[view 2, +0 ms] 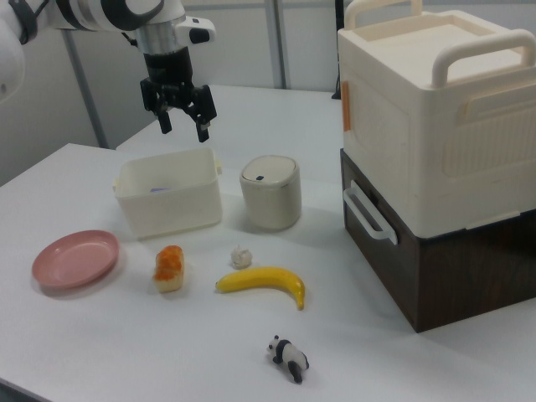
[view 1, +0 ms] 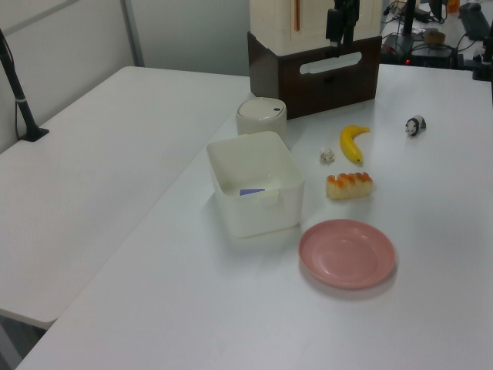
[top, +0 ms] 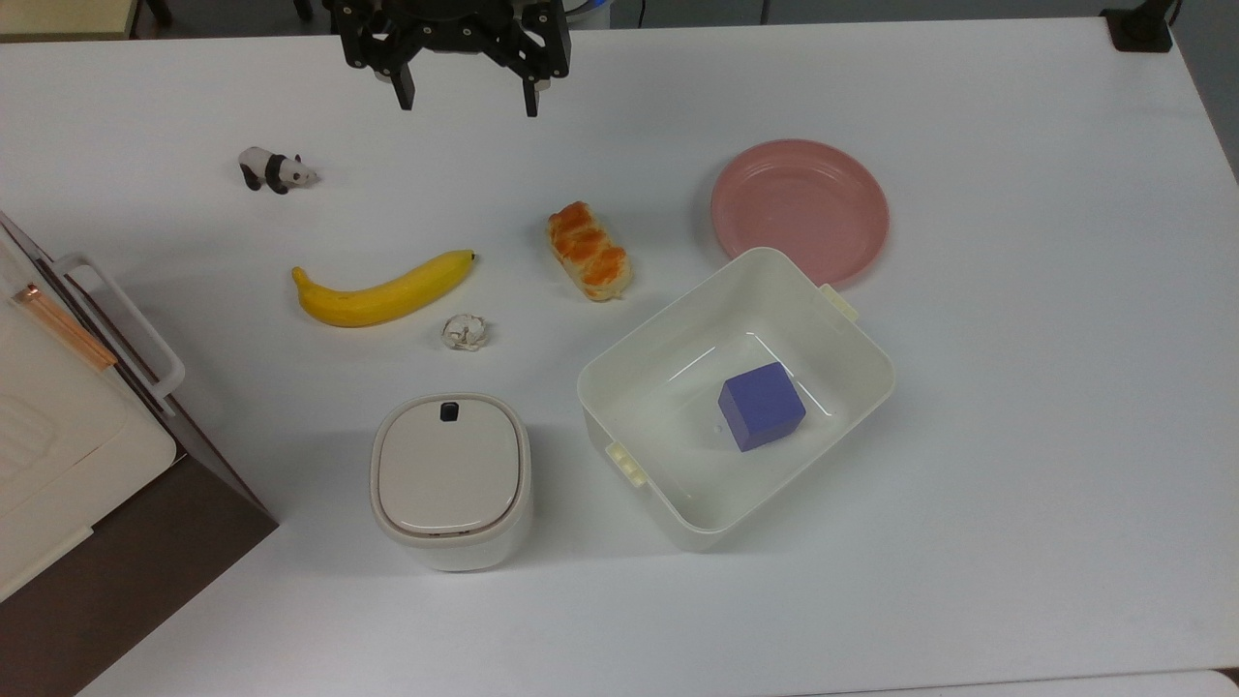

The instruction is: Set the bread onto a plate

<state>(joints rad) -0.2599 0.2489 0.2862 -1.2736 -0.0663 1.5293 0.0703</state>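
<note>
Tub (top: 852,334) holds a blue cube (top: 762,406); plate (top: 800,208) bare.

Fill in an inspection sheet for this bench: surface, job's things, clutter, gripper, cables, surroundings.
Surface: white table, no spills seen.
Job's things: bread on the table, apart from the bare pink plate.
Clutter: banana, paper ball, panda toy, lidded bin, tub holding a blue cube.
Gripper: gripper raised, jaws open, holding nothing.
Cables: nothing seen on the table.
Surroundings: stacked boxes at the table edge.

Lab: robot arm (view 2: 100,12), white tables (view 1: 115,139)
</note>
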